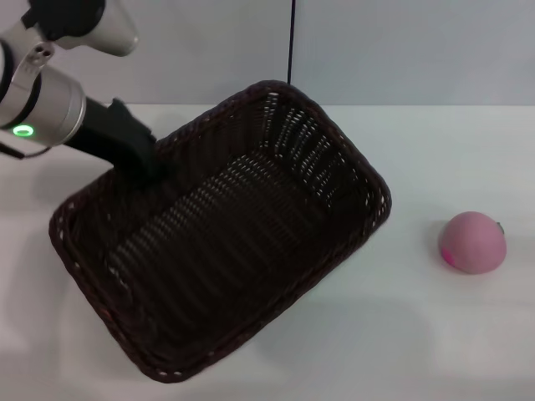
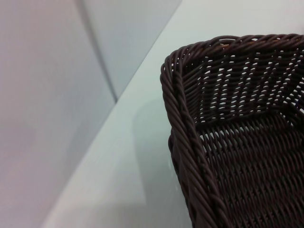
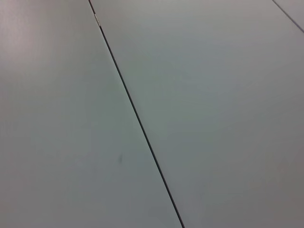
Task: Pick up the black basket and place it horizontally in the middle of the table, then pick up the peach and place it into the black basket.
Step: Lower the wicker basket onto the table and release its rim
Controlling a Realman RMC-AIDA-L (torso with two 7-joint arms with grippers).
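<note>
Head view shows the left gripper at upper left, seeming closed on the rim of the basket, which sits diagonal at centre. Basket may slip or stay skewed if the grip is weak. Peach lies right on the white table; right gripper unseen

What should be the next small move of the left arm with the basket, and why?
Probably turn the black basket until its long side lies level across the table, then set it down. The left end effector is at its far-left rim, the basket sits diagonally, and the peach waits apart on the right.
</note>
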